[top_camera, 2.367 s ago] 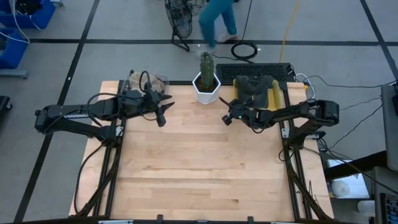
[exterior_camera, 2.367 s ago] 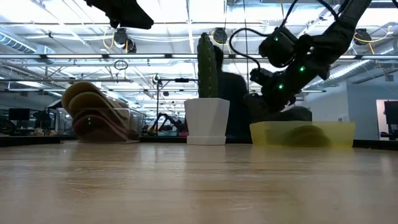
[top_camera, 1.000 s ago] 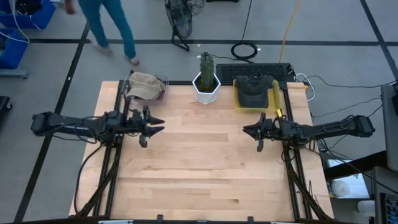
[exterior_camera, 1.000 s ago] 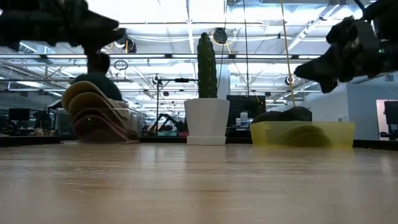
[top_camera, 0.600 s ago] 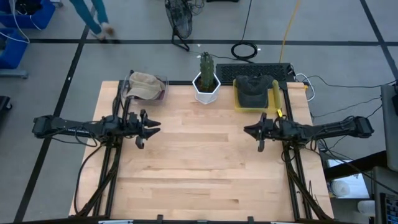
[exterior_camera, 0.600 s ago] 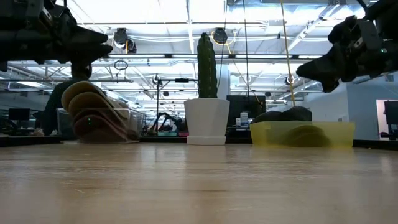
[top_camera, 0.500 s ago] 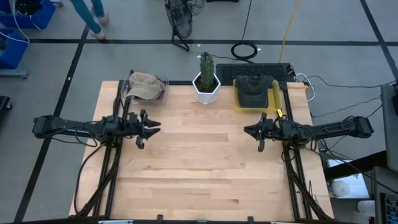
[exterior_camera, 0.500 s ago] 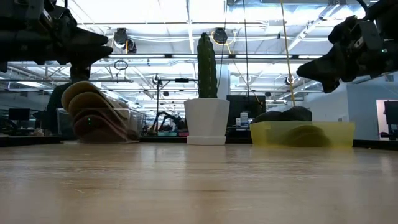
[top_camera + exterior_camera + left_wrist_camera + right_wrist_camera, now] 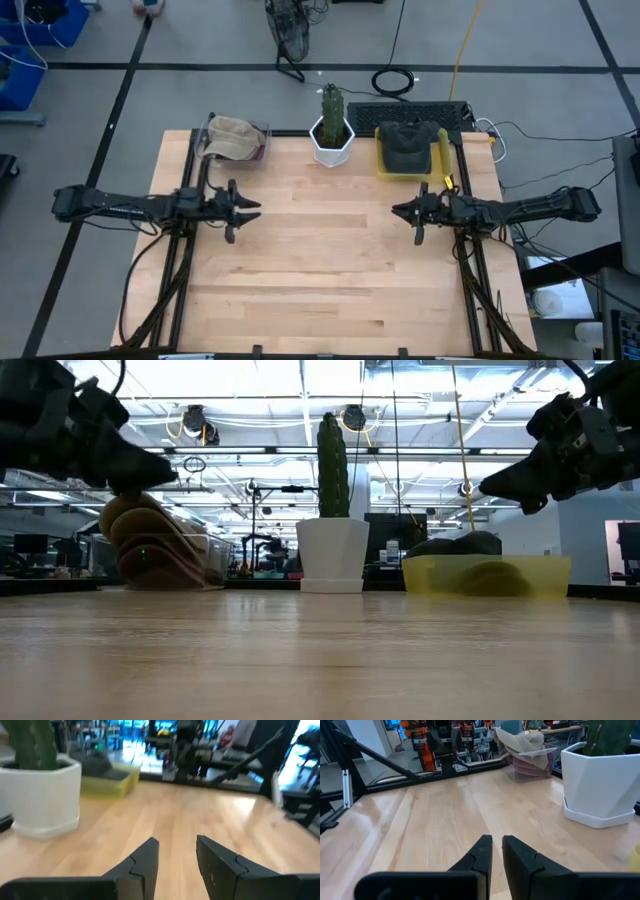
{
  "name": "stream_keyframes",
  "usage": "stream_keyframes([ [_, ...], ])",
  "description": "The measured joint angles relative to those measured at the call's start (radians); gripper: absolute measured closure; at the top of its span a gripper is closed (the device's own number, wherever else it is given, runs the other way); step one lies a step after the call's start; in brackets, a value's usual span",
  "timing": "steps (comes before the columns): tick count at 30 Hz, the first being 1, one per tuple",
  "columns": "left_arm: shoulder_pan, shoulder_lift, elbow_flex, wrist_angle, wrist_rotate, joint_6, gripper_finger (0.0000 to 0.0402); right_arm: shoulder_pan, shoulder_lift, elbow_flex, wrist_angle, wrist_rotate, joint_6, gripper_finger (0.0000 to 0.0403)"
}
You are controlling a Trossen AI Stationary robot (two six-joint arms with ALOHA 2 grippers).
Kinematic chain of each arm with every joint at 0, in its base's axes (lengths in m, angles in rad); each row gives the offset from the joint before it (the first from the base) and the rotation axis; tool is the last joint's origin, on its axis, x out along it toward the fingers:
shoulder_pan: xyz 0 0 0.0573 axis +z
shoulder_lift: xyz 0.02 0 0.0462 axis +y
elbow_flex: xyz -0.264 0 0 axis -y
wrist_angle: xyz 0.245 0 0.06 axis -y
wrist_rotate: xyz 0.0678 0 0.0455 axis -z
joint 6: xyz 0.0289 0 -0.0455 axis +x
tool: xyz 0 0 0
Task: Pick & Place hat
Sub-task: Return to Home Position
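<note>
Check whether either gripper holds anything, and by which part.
Nothing is held: the left gripper and the right gripper both hover empty above the light wooden table.

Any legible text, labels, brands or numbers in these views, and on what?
None can be read.
No print shows on the clear bin, yellow bin or pot.
The screens in the room behind, seen in the low view, are too blurred to read.
</note>
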Motion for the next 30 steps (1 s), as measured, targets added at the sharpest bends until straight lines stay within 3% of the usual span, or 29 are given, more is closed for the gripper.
stream_keyframes([
  [19,0.0,-0.005,0.003,-0.109,-0.044,0.0,0.0266,0.0,-0.005,-0.003,-0.04,-0.002,-0.057,0.0369],
  [30,0.0,-0.121,0.004,-0.222,-0.044,-0.008,0.0266,0.0,-0.064,-0.003,-0.117,-0.002,-0.055,0.0369],
])
